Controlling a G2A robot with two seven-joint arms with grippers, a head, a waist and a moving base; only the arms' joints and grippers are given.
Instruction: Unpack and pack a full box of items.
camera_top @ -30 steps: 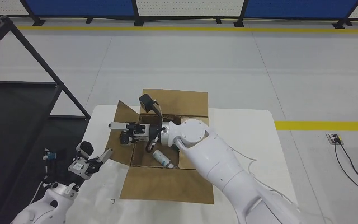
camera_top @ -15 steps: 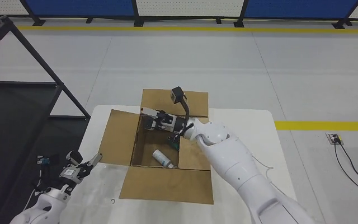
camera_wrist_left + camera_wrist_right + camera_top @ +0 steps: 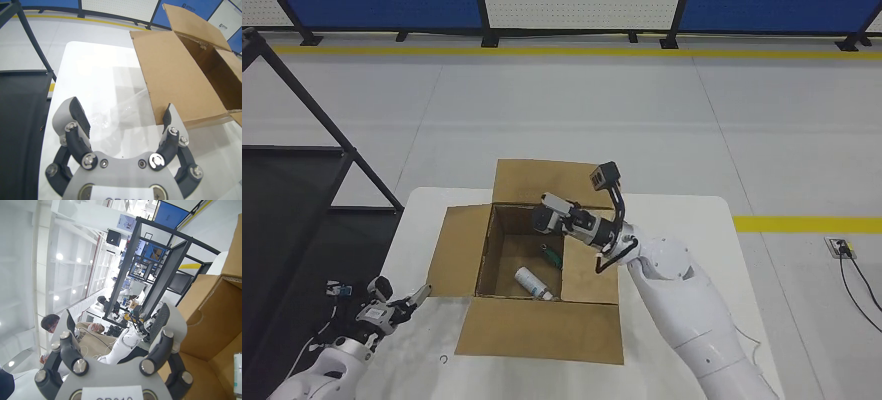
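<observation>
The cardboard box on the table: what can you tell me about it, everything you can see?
The cardboard box is plain brown corrugated board, open at the top, its flaps folded outward. It stands on the white table. Inside lie a white bottle on its side and a small green item. The right gripper, open, hangs over its far side.

Plain brown box point(image 3: 542, 330), white bottle point(image 3: 532, 283), green item point(image 3: 551, 254), white table point(image 3: 682, 225).

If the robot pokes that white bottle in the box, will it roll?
Probably: the white bottle is round and lies on its side, so a nudge may roll it. The box walls should stop it soon.
</observation>
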